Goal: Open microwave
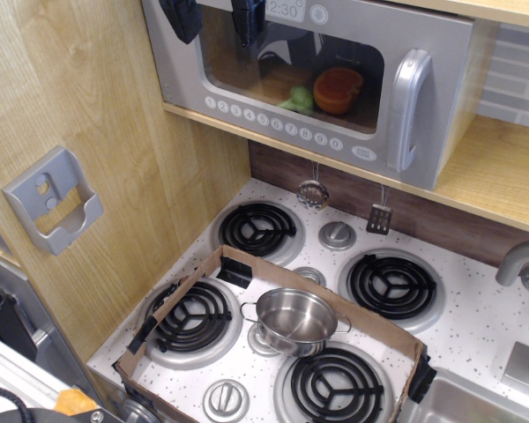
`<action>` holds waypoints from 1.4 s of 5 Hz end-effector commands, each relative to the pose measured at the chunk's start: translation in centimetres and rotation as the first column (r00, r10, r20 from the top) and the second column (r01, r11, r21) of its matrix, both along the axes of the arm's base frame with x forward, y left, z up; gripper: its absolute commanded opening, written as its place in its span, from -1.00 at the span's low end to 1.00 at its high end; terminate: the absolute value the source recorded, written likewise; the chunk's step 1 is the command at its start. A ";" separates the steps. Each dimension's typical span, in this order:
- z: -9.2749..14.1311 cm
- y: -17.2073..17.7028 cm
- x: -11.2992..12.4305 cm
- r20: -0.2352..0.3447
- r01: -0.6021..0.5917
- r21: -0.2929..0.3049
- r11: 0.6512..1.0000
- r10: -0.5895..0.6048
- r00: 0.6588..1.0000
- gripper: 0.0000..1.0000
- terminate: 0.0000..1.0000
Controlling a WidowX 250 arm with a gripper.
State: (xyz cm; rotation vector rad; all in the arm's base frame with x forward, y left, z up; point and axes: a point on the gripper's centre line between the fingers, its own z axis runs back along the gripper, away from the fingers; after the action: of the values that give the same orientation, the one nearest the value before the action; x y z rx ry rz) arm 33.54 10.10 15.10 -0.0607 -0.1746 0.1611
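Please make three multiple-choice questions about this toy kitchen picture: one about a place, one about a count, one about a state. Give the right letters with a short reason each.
1. Where is the steel pot?
A. inside the microwave
B. on the stove top among the burners
C. on the wooden shelf

2. How many black coil burners does the stove have?
A. two
B. four
C. six

3. How is the door of the microwave?
A. closed
B. wide open
C. removed

Answers: 1 B, the pot stands between the front burners; 2 B, four coils show; 3 A, the door lies flush, its silver handle at the right edge.
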 end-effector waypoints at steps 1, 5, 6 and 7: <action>0.0 0.0 0.0 0.000 0.000 0.000 1.000 0.000 1.000 1.00 -1.00; -1.7 -8.8 -1.9 0.134 -0.055 0.082 0.995 0.044 0.990 1.00 -1.00; -2.4 -10.2 -1.6 0.143 -0.031 0.071 0.997 0.021 0.989 1.00 -1.00; -2.9 -11.3 -0.6 0.158 0.040 0.053 0.998 -0.048 0.986 1.00 -1.00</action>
State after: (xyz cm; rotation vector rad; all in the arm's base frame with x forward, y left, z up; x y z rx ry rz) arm 32.37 -1.15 10.94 -0.0237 -0.2906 0.1050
